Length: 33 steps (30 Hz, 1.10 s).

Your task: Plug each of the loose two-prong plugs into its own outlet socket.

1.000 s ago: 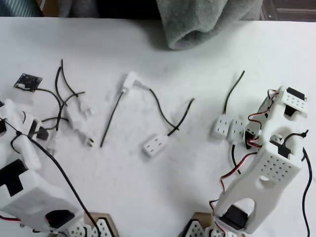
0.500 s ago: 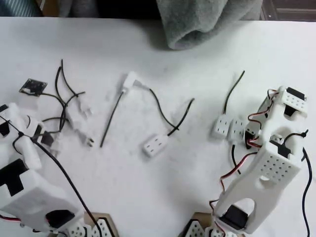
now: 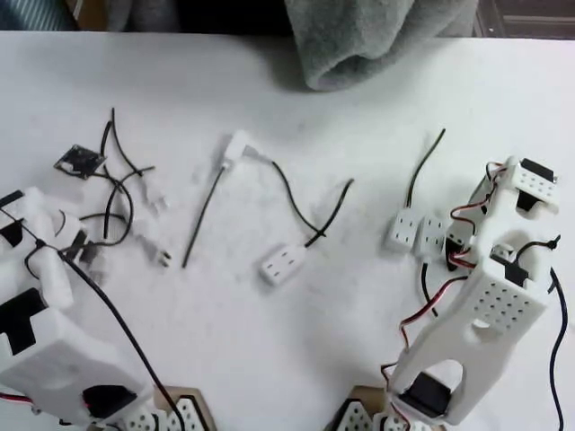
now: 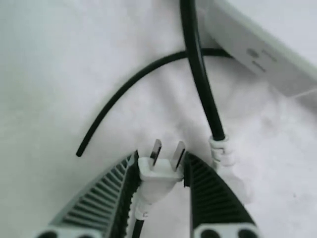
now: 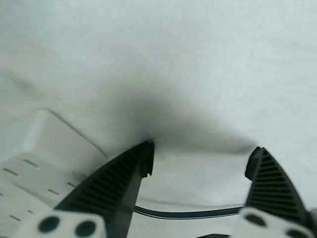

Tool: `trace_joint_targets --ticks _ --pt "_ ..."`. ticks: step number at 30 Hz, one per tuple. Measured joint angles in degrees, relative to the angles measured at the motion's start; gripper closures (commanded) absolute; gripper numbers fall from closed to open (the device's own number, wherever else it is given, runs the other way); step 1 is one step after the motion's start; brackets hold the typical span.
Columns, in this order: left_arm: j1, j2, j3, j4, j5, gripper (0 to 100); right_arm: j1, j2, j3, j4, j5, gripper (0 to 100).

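Note:
My left gripper (image 4: 159, 173) is shut on a white two-prong plug (image 4: 159, 174), prongs pointing away from the wrist, just above the table. In the high view the left gripper (image 3: 84, 253) is at the left edge among tangled black cords (image 3: 117, 193). Another loose plug (image 3: 163, 258) lies beside it, and a third white plug (image 3: 236, 147) lies further back. One socket block (image 3: 283, 263) rests mid-table. My right gripper (image 5: 198, 166) is open, low over the table beside a socket block (image 5: 34, 158). Two blocks (image 3: 404, 230) sit together at the right gripper (image 3: 452, 250).
A small black circuit board (image 3: 79, 162) hangs on a cable at the far left. Grey cloth (image 3: 377, 40) lies at the back edge. A white block (image 4: 262, 47) and a black cord (image 4: 200, 74) lie close ahead of the held plug.
The left arm has shifted to the right, dragging the cords. The black board has slid right and nearer. The right arm has stayed still.

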Motion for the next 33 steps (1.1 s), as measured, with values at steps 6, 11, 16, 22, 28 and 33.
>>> trace_joint_targets --ticks 6,11,16,22,28,33 --pt "-0.09 -0.18 -2.55 3.60 -1.05 78 0.00 0.00 0.00 0.00 0.00 68.3" --pt "-2.81 -1.76 -4.40 6.42 -1.23 78 0.00 0.00 0.00 0.00 0.00 68.3" --pt "-4.31 -2.02 -4.48 7.91 -3.87 78 0.00 0.00 0.00 0.00 0.00 68.3" --pt "-4.31 -1.76 -4.48 7.38 -4.04 78 0.00 0.00 0.00 0.00 0.00 68.3" --pt "-4.31 -1.23 -4.40 5.27 -4.04 78 0.00 0.00 0.00 0.00 0.00 68.3" --pt "-4.31 -1.23 -4.40 4.48 -4.04 82 0.00 0.00 0.00 0.00 0.00 68.3"
